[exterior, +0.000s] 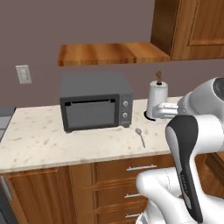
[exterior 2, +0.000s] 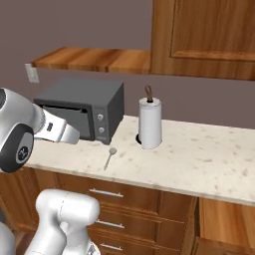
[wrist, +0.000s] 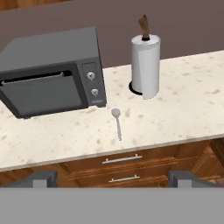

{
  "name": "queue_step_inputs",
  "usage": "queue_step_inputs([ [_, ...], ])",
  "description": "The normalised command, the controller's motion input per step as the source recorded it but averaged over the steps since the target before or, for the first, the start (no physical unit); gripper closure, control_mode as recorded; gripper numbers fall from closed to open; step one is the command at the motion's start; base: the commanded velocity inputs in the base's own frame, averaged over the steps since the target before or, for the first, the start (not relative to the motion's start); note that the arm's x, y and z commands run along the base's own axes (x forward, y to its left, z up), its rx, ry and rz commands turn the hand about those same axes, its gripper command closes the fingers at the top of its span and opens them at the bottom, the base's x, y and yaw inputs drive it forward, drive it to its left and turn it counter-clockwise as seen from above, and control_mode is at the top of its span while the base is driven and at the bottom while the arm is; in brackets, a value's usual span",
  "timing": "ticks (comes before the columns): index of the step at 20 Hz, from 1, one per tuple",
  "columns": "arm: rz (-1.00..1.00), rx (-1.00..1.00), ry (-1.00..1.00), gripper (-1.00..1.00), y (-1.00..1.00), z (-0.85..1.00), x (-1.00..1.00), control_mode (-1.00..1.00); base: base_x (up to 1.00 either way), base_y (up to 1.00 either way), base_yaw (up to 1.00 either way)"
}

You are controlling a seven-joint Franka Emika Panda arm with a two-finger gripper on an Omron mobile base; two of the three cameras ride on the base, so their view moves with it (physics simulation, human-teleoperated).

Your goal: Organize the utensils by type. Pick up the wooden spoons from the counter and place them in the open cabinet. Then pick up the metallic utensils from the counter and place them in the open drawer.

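Note:
A small silver spoon lies on the beige speckled counter near its front edge, bowl toward the wall; it is also on the counter in the base views. My gripper hangs open and holds nothing, back from the counter's front edge, with the spoon ahead of it and well apart. The wall cabinet's wooden shelf floor runs above the counter beside a panelled door. At the lower right an open drawer shows lighter wood inside. The wooden spoons are out of view.
A dark grey microwave stands on the counter left of the spoon. A white paper-towel roll on a dark holder stands right of it. Closed drawers with silver bar handles lie under the counter.

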Motion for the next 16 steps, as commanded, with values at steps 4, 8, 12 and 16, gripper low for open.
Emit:
queue_step_inputs([
  [4,0.00,0.00,0.00,-1.00,0.00,0.00,0.00,1.00,0.42,0.08,-0.01],
  [8,0.00,0.00,0.00,-1.00,0.00,0.00,0.00,1.00,0.23,0.00,0.00],
  [12,0.00,0.00,0.00,-1.00,0.00,0.00,0.00,1.00,0.22,0.00,0.00],
  [16,0.00,0.00,0.00,-1.00,0.00,0.00,0.00,1.00,0.36,0.00,0.00],
])
